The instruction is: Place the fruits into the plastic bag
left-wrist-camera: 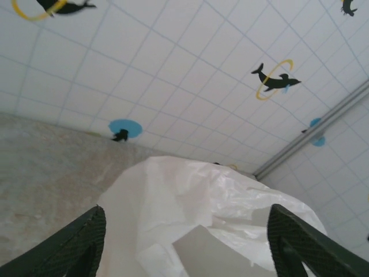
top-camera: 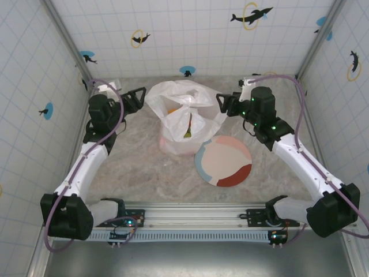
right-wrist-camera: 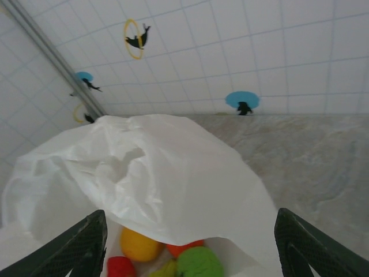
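The left gripper (top-camera: 140, 98), jaws wide, sits just left of a large wrinkled translucent white plastic bag (top-camera: 181, 112) on the marbled table (top-camera: 132, 167). Small toy fruits (right-wrist-camera: 140, 243), seemingly orange, red and green, lie inside it. The right gripper (top-camera: 221, 104), jaws equally wide, flanks the bag's right.

White-tiled walls (top-camera: 190, 34) around a marbled worktop (top-camera: 138, 170).
The walls carry a pale grey grid, scattered with black dolphin stickers (top-camera: 252, 15) in yellow rings and blue discs (top-camera: 187, 70). Metal posts (top-camera: 67, 39) run up the back corners. The worktop is mottled beige-grey, evenly lit, with a metal rail (top-camera: 196, 214) along its near edge.
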